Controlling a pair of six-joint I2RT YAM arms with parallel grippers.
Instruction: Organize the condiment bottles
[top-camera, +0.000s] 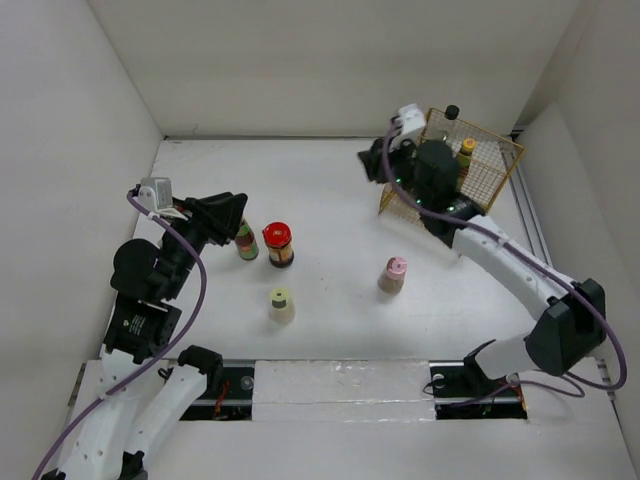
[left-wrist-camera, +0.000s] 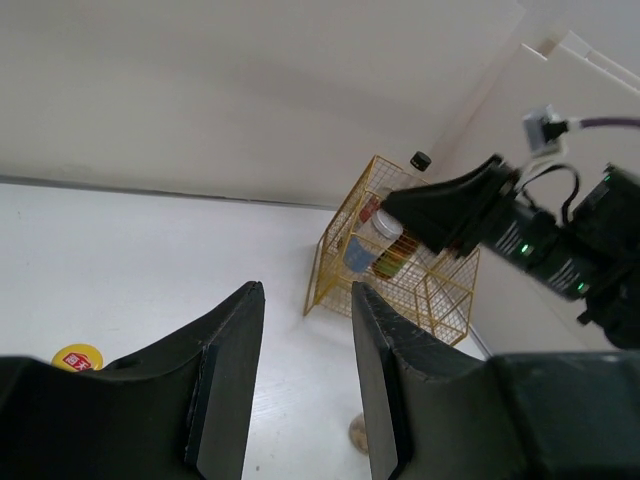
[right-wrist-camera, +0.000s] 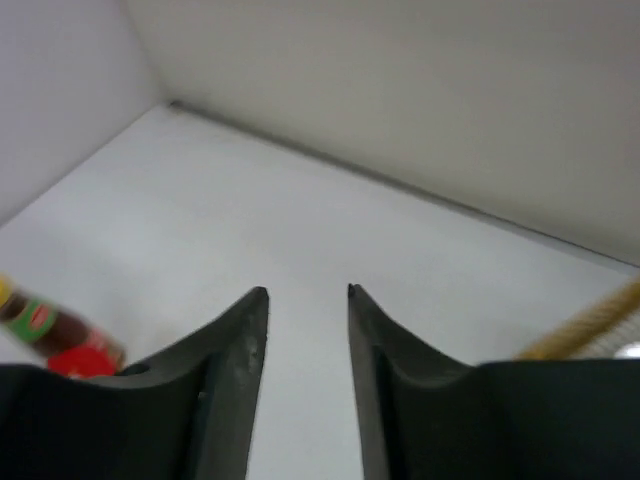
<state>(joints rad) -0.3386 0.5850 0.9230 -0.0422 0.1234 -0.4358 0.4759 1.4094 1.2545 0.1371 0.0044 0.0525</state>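
Observation:
My left gripper is open and empty, high above the table, in front of the green-red striped bottle. The red-capped jar, the yellow-green capped bottle and the pink-capped bottle stand on the table. The black-capped and yellow-red capped bottles stand in the gold wire basket. The left wrist view shows the silver-capped bottle in the basket too. My right gripper is open and empty, just left of the basket. The striped bottle shows blurred in the right wrist view.
White walls close the table at the back, left and right. The basket sits in the back right corner against the right wall. A yellow cap with a red mark shows low left in the left wrist view.

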